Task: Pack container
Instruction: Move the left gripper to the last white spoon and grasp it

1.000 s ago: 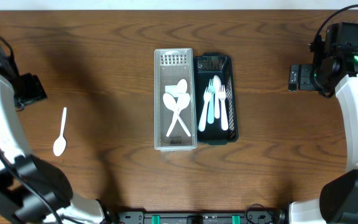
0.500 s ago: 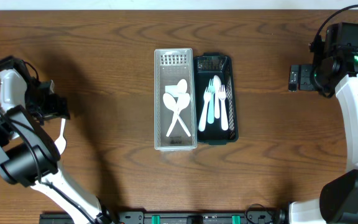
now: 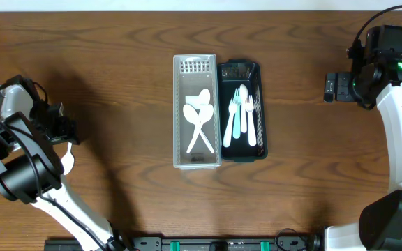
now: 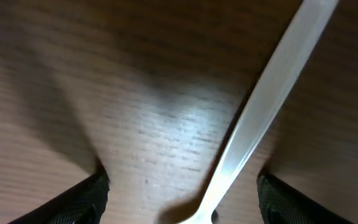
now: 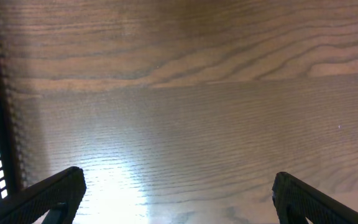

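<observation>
White spoons [image 3: 199, 125] lie packed in the grey tray [image 3: 176, 111], forks [image 3: 241, 118] in the black tray [image 3: 263, 111], while the left hand [image 4: 182, 196], spread and empty, straddles the last spoon [image 4: 272, 106] on the far-left surface [image 3: 117, 70].

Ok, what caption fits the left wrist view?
Open left gripper low over the wooden table, fingers straddling the handle of a white plastic spoon.

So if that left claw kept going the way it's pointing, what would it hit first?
Probably the white plastic spoon: its handle lies between the left claw's open fingers, flat on the wooden table. How close it already is, I can't tell.
</observation>
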You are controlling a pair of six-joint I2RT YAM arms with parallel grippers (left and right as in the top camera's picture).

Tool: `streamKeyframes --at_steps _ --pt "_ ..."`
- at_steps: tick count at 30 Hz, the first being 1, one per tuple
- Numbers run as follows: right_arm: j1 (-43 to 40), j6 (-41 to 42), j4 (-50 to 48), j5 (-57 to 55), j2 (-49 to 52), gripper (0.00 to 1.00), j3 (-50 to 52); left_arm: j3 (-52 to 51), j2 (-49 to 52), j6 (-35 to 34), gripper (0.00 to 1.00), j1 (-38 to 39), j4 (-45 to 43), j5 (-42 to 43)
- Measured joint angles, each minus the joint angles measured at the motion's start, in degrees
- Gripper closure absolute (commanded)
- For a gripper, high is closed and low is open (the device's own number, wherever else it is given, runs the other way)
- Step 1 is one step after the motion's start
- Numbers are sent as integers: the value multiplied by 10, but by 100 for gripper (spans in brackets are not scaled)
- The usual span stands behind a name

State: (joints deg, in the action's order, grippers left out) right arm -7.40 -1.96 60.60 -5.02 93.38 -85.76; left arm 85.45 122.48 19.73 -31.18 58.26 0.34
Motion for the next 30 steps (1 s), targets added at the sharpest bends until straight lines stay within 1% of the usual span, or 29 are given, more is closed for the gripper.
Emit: streamKeyframes --at_steps 10,13,17,22,24,30 --pt "0 0 1 0 0 1 0 -39 -25 -24 22 -3 -37 6" --pt "0 0 3 0 0 1 0 -41 -26 -31 31 -3 -38 10" --pt "0 0 7 0 0 1 0 -42 -26 -34 37 -2 -38 12" --pt "0 0 9 0 0 1 0 -42 -26 -37 50 -2 -39 12" --pt "0 0 10 0 0 1 0 -42 -26 -37 57 -2 -39 12" --pt "0 0 11 0 0 1 0 -42 -26 -40 72 -1 -39 12"
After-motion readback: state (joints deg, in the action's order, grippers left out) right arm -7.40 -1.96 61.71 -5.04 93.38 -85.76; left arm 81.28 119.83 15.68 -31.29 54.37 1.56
